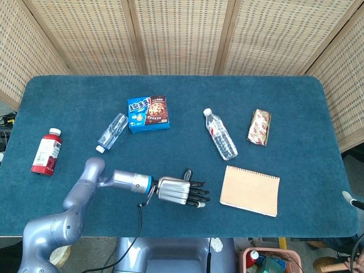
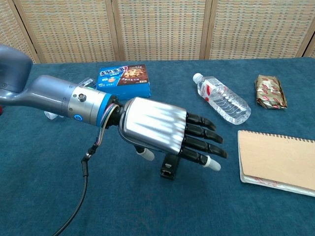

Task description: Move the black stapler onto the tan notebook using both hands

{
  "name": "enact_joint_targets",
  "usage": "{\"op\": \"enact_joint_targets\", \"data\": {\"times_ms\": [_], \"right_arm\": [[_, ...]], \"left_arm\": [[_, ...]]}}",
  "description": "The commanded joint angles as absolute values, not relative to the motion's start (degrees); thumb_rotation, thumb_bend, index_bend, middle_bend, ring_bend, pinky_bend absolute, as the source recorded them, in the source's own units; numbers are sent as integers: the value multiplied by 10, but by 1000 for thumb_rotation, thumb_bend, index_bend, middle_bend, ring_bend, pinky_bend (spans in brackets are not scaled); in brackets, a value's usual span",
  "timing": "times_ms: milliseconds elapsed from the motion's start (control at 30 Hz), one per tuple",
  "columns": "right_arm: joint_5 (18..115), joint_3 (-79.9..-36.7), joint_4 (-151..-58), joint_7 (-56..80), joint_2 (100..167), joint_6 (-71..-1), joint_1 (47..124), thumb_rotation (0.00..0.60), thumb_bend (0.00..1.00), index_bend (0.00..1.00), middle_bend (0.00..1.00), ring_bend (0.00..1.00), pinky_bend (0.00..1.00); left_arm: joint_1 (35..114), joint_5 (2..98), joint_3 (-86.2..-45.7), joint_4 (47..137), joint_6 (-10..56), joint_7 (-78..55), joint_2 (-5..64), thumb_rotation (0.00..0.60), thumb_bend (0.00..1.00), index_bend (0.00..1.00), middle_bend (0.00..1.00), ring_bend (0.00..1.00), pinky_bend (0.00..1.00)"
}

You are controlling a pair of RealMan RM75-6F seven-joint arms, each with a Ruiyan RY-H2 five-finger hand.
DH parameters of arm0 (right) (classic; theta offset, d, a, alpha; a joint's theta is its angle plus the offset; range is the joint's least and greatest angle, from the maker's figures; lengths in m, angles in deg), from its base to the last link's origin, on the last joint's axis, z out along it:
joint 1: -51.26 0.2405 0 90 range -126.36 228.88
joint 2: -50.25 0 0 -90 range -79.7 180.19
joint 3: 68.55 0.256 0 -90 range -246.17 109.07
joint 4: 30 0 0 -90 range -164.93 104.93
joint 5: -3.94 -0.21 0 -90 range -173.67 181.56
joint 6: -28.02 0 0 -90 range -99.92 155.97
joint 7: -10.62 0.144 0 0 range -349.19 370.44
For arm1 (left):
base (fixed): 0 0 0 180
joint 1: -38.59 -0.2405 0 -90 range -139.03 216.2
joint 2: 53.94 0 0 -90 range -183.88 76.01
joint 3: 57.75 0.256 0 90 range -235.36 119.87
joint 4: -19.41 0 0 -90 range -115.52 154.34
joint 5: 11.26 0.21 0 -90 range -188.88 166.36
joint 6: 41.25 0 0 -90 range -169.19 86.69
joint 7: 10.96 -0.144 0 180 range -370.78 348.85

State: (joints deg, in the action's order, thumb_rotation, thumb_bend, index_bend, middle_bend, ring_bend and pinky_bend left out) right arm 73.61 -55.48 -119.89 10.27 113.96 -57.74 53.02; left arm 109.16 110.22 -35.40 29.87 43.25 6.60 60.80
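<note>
A blue felt table (image 1: 296, 102) stands in front of woven wicker screens. The robot's left arm reaches across the near side of the table from the left. Its silver and black left hand (image 1: 181, 191) is stretched out flat, fingers (image 2: 204, 139) straight, spread apart and pointing right toward the tan notebook (image 1: 250, 190). The hand holds nothing.

A small black stapler (image 2: 169, 166) stands on the felt directly beneath the hand, mostly hidden by it in the overhead view; only its dark tip (image 1: 187, 172) shows beside the hand there. In the chest view it sits under the palm, and whether the hand touches it cannot be told. The stapler is well apart from the notebook, which lies flat to its right near the front edge of the table.

Only a small white tip (image 1: 350, 198) shows at the far right edge of the overhead view, probably of the right hand; its fingers cannot be made out.

Further back lie a blue biscuit box (image 1: 149, 113), a small clear bottle (image 1: 112, 132), a larger water bottle (image 1: 220, 133) and a gold snack packet (image 1: 259, 127). A red drink bottle (image 1: 46, 151) lies at the left.
</note>
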Motion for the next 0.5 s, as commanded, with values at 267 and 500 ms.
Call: {"op": "enact_joint_targets", "data": {"times_ms": [267,500], "right_arm": [[758,-565,-1211,86,1141,-582,533,600,0,0,0,0,0],[767,-570,-1218,68,1145,-581,538,600,0,0,0,0,0]], "left_arm": [[1025,1010,-421,373,555,64,472,600,0,0,0,0,0],[924,910,-451,589,469,-21,291,600,0,0,0,0,0]]}}
